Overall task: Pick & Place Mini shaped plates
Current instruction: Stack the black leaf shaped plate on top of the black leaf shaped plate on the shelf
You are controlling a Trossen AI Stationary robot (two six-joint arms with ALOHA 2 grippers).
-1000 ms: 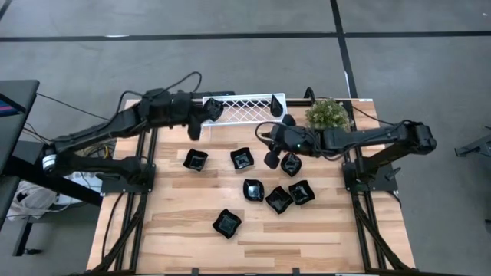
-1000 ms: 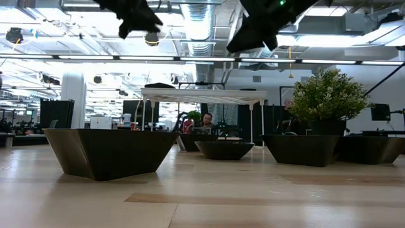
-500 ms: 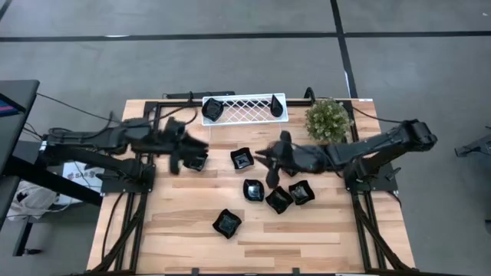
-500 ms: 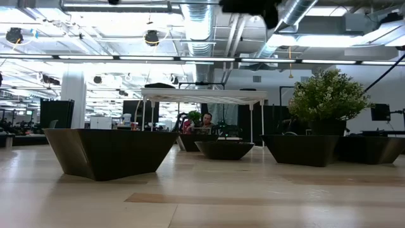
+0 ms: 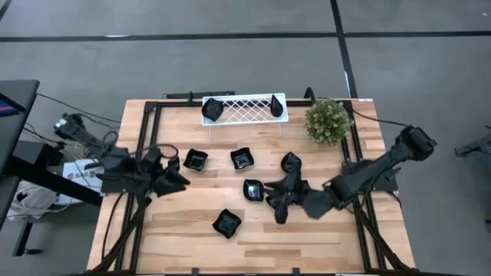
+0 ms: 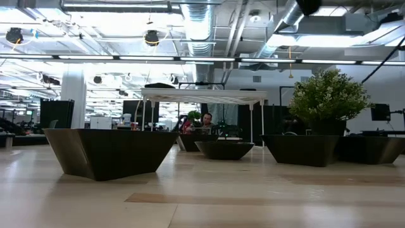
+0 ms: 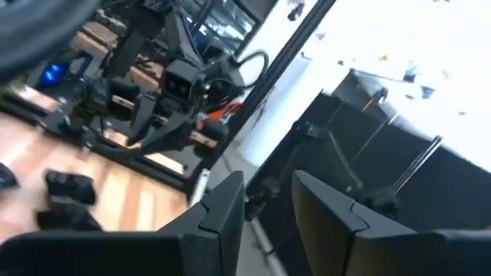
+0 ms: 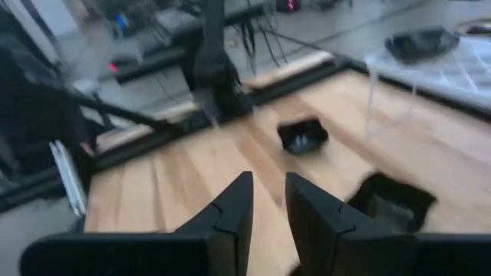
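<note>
High view: left gripper point(image 5: 172, 179) hangs over the table's left edge, arm folded in by its base. Nearest small glossy black dish point(image 5: 196, 160) lies just ahead of it, another squarish dish point(image 5: 242, 159) beyond that. Right gripper point(image 5: 278, 205) sits over mid-table. One dish point(image 5: 253, 189) is just beside it, a teardrop dish point(image 5: 291, 162) is behind it toward the green bushy plant point(image 5: 327, 120), and a lone dish point(image 5: 228, 222) is off to its side near the front edge. Two dishes are in the white lattice tray point(image 5: 245, 108) at the far edge.

Low view: just a dark bit of the right gripper shows at the top edge; otherwise only dishes on the wood, the tray on its legs and the plant.

Left wrist view: my left gripper point(image 7: 268, 184) has its fingers a little apart, with nothing between them. It looks off the table at frame and cables.

Right wrist view: my right gripper point(image 8: 268, 180) shows a narrow gap, also empty. One dish point(image 8: 302, 136) is ahead and another dish point(image 8: 395, 199) closer in to one side.
</note>
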